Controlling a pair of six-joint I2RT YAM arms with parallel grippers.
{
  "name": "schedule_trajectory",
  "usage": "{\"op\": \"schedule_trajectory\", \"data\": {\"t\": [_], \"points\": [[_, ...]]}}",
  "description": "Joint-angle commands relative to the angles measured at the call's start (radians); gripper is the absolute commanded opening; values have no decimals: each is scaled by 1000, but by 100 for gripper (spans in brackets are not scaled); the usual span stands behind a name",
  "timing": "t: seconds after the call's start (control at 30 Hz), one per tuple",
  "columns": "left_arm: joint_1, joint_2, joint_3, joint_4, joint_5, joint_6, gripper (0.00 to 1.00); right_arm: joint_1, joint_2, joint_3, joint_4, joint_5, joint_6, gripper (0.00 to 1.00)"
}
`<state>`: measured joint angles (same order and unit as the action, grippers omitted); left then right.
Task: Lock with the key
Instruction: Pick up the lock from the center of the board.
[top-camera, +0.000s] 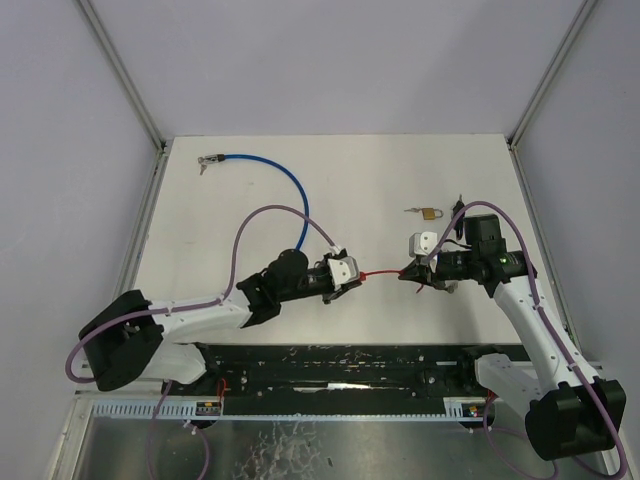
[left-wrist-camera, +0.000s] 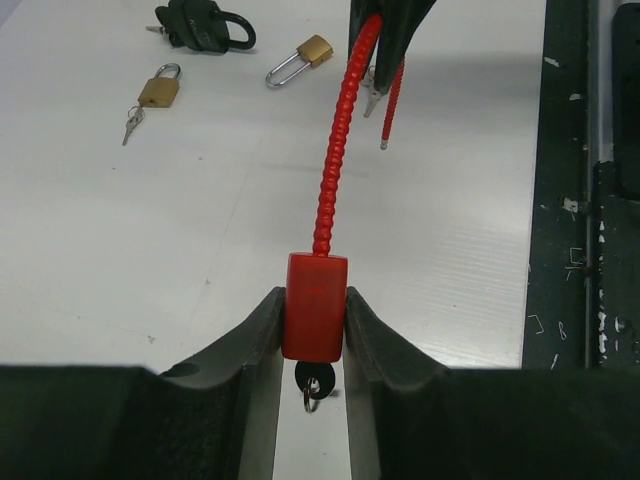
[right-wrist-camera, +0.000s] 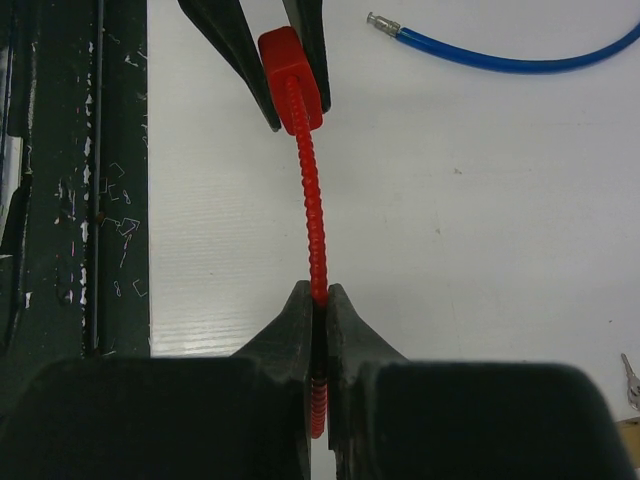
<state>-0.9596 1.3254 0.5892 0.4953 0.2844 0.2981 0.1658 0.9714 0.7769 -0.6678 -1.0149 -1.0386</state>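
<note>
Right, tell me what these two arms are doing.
They hold a red cable lock between them. The left gripper is clamped on its body, with a key showing underneath. The right gripper pinches the cable farther along. The cable's free end hangs loose, so the lock is not yet closed. Small padlocks and a blue cable lie untouched on the table.

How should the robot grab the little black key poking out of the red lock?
Probably by its black head, the only part showing outside the red lock body. Come straight in from the end away from the red cable. The left gripper clamps that body, so room looks tight.
</note>
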Motion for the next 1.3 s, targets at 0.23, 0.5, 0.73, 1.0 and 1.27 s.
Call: {"op": "schedule_trajectory", "data": {"t": [0.23,0.5,0.73,1.0,1.27], "points": [[20,-44,23,-27,99,-24,0,6,-13,30,38,-45,18,31],[21,22,184,-273,118,0,0,119,0,115,22,4,22,54],[21,52,309,-448,58,29,0,261,90,236,-76,219,-8,46],[20,24,350,-487,72,38,0,293,108,202,-5,265,78,41],[21,5,345,-476,79,38,0,293,118,186,23,270,96,34]]}}
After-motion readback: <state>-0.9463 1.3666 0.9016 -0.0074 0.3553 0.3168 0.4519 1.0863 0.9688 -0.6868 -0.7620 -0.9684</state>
